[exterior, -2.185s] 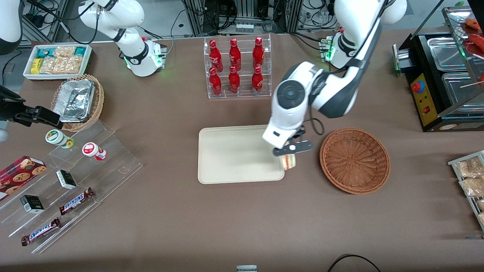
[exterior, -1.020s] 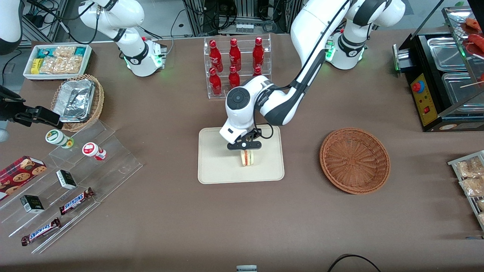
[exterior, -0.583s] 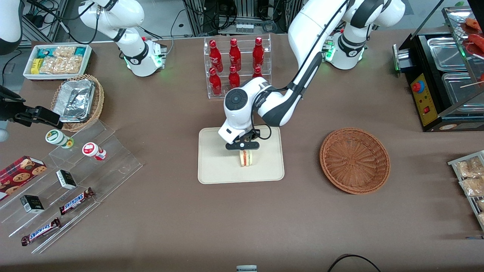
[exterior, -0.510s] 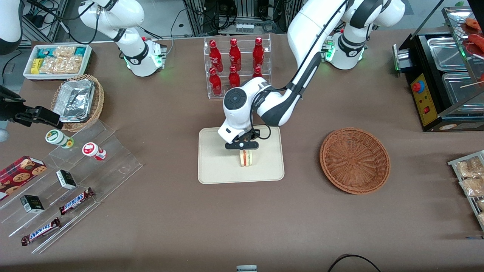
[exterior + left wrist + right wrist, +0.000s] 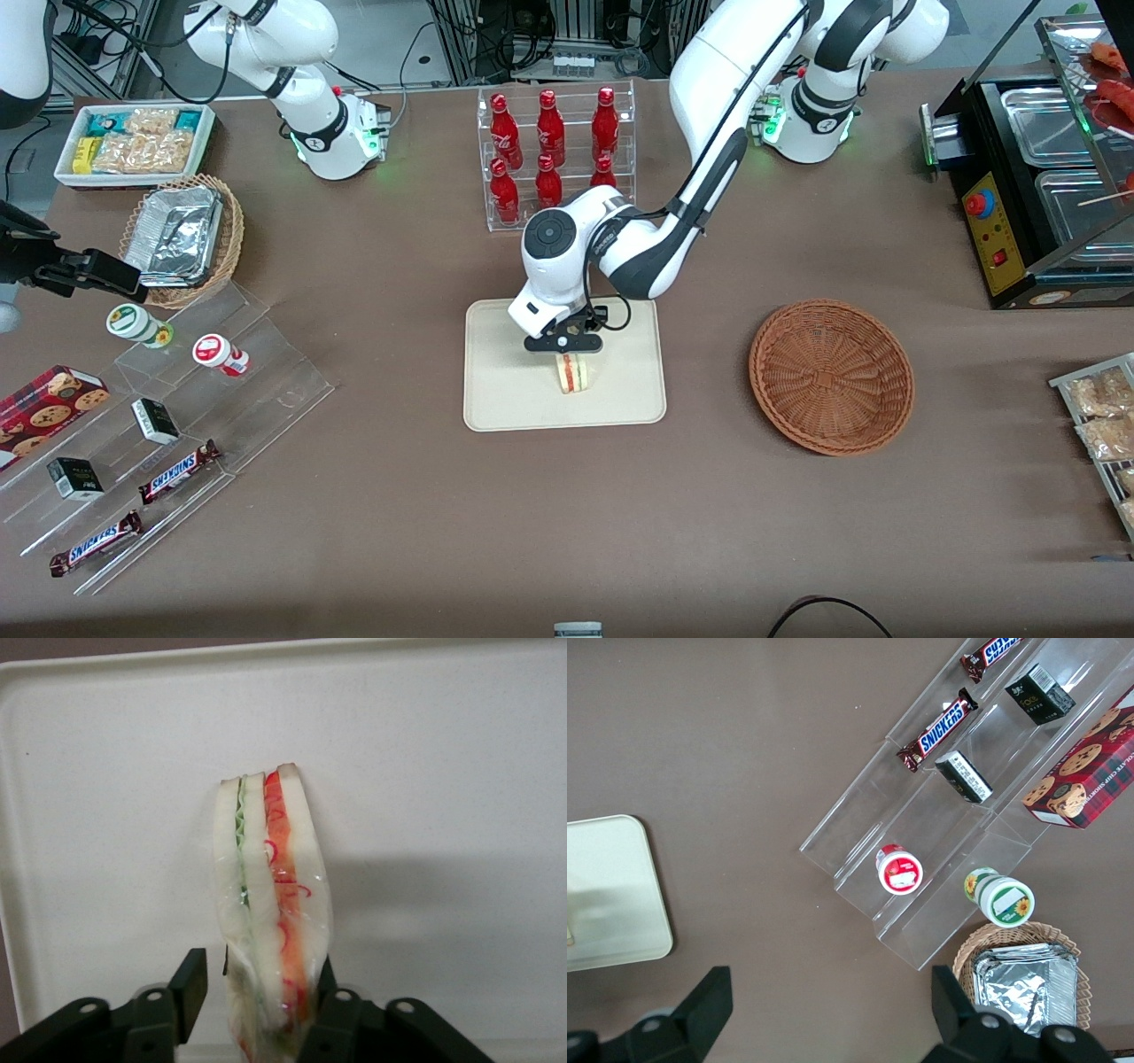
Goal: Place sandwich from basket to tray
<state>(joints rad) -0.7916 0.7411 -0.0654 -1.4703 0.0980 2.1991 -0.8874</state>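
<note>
The sandwich [image 5: 573, 373] stands on edge on the tray [image 5: 505, 390], roughly midway across it and a little toward the edge nearer the front camera. Its long axis runs nearly straight from the claw toward the front camera, with a slight tilt, and its layers stand vertical: in the left wrist view the sandwich [image 5: 270, 904] shows pale bread slices with a thin green seam along one side and a red-orange band along the other, all under clear wrap, and its end away from the claw tapers to a narrower tip. The claw [image 5: 564, 341] sits low over the tray, directly above the sandwich's end farther from the front camera. In the wrist view the claw [image 5: 261, 988] has its two black fingers [image 5: 189, 981] parted: one finger lies against the red-orange side of the wrap, while the other stands slightly off the green side with a sliver of tray showing between (so the grip looks loosened, not clamped). The sandwich's shadow falls on the tray [image 5: 461, 815] beside it. The woven basket [image 5: 831, 377] sits on the brown desk [image 5: 567, 514] well apart from the tray, toward the working arm's end, with nothing visible inside it.
</note>
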